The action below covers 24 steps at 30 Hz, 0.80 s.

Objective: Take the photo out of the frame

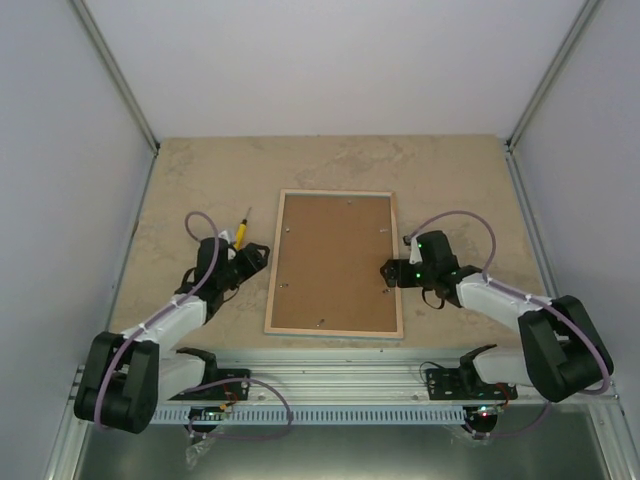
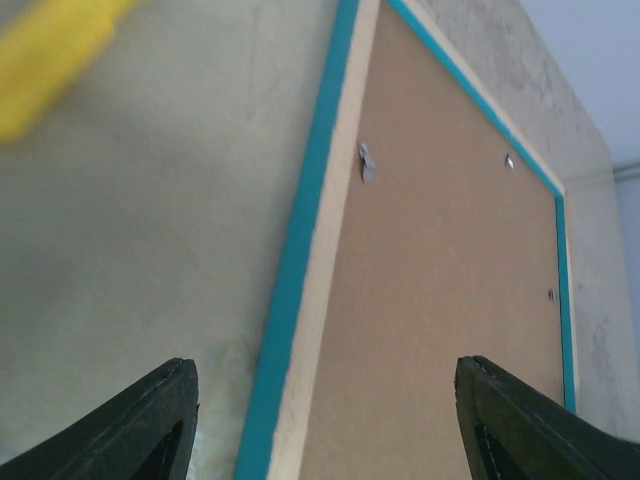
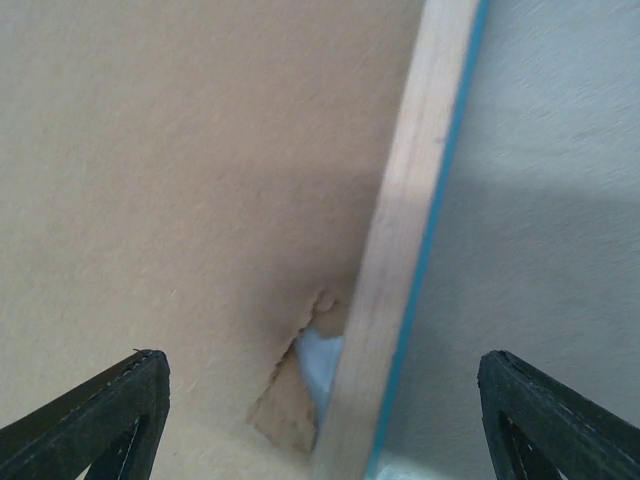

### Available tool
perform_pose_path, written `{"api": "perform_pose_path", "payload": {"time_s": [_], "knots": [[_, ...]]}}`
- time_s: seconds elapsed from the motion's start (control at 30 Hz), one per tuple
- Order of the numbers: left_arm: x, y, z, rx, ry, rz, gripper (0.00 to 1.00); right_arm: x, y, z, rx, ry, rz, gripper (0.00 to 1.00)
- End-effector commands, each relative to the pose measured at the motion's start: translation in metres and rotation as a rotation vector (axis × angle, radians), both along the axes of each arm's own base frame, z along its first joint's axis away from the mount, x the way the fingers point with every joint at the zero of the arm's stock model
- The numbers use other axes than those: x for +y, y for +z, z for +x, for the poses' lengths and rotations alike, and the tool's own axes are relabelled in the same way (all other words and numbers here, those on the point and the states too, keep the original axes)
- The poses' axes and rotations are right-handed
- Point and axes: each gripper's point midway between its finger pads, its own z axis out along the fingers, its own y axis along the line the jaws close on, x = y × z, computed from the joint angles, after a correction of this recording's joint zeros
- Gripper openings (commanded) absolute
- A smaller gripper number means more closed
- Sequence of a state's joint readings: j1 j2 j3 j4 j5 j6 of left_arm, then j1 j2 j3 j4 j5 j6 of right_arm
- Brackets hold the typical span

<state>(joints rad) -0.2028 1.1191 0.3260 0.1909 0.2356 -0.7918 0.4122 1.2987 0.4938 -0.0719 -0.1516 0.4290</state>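
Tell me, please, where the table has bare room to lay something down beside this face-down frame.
The widest bare patch of the table lies between the far edge of the frame and the back wall. It is crowded on both sides: the left tool and a yellow screwdriver on the left, the right tool at the right rim.
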Motion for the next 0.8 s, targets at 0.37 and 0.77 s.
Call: {"api": "perform_pose_path", "payload": {"time_s": [0.37, 0.77], "knots": [[-0.05, -0.026, -0.019, 0.088, -0.198, -0.064, 0.72, 0.042, -0.002, 0.002, 0.075, 0.105, 0.105, 0.86], [-0.081, -0.006, 0.03, 0.027, -0.238, -0.095, 0.7, 0.046, 0.0, 0.074, 0.022, 0.087, 0.048, 0.89]]}}
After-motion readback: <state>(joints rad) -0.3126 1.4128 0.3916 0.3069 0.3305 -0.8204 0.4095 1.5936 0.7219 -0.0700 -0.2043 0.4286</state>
